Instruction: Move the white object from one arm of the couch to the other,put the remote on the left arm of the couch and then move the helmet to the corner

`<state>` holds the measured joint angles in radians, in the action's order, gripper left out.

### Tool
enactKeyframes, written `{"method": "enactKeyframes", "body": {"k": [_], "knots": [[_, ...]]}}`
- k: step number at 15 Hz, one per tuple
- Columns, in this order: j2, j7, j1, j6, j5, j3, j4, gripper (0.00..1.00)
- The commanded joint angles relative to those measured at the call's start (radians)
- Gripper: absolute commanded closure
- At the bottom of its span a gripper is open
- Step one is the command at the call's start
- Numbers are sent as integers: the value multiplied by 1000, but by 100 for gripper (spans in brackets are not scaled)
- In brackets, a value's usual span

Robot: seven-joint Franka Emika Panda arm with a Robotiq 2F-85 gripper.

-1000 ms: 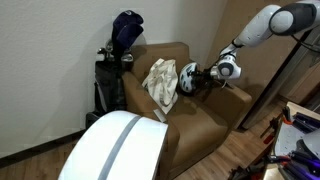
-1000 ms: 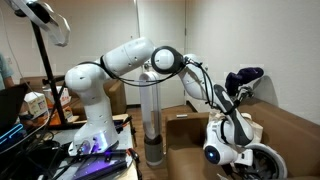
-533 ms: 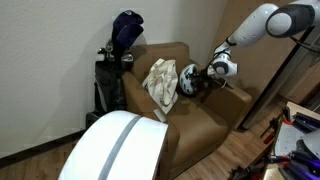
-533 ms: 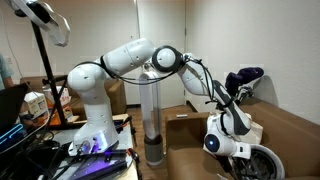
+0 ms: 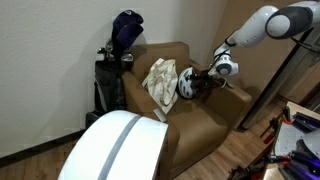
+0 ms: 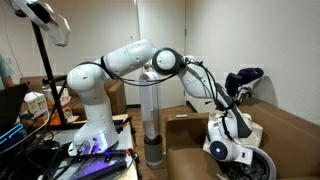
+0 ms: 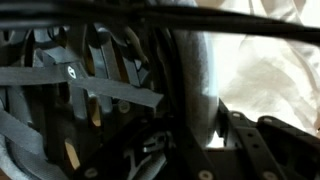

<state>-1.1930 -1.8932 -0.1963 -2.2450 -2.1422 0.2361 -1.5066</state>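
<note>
Helmet [image 5: 187, 82] hangs over the couch [image 5: 196, 128] seat, at three o'clock of the cream bag [image 5: 160, 80]. My fingers [image 7: 270, 140] seem pinched on its rim, though the wrist view is murky. Risk: a thin rim grip slips mid-carry, or the straps snag, and it drops.

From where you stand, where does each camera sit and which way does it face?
Exterior view: beyond a glossy white curved shell, facing the boxy tan-brown armchair; the white robot arm and gripper enter from the right.
Exterior view: beside the robot's base, looking along the whole arm toward the chair.
Wrist view: on the wrist, inside the white bicycle helmet among dark straps; gripper parts bottom right.
Shared: both exterior views show helmet and arm.
</note>
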Motion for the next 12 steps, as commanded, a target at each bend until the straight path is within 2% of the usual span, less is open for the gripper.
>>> {"method": "enactKeyframes", "body": {"k": [1,4,5,6,8,9,11,12], "knots": [[-20,-81,-33,9,-85,-7,48,90],[-16,-128,-2,-103,-147,24,48,90],[-16,-56,-5,-51,-55,22,42,90],[-20,-67,-11,-37,-79,4,37,65],[-21,-67,-9,-43,-68,6,37,65],[-21,-67,-10,-43,-64,7,37,89],[-14,-159,-6,-122,-250,-9,33,89],[-16,-198,-4,-117,-323,-11,35,89]]}}
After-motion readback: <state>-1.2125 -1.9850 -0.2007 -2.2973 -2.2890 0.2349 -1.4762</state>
